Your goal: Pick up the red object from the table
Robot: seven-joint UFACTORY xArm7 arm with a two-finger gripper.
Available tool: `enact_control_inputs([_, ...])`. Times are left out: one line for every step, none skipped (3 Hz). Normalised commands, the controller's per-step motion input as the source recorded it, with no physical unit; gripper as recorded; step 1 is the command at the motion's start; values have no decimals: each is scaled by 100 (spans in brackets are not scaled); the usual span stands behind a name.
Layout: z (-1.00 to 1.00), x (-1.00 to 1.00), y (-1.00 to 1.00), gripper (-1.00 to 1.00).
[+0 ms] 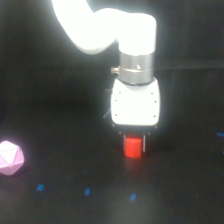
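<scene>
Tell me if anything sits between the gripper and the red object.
Nothing visible does. The gripper is directly over the red object, its fingers at the object's sides. The pink polyhedron lies far off at the exterior view's left.

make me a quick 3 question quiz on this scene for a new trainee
1. True or false: the red object sits directly below the gripper.
2. Which thing lies at the exterior view's left edge? A) a green cube B) a pale pink polyhedron C) a yellow cup
3. Fill in: the small marks on the black table are ____ in colour.

Key
1. True. The red object is between the dark fingers under the white gripper body; whether they clamp it cannot be told.
2. B
3. blue
</scene>
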Motion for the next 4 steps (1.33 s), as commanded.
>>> enact_control_inputs([100, 30, 31, -100])
enact_control_inputs([100, 84, 5, -100])
enact_control_inputs([100, 32, 51, -100])
enact_control_inputs([98, 13, 23, -100])
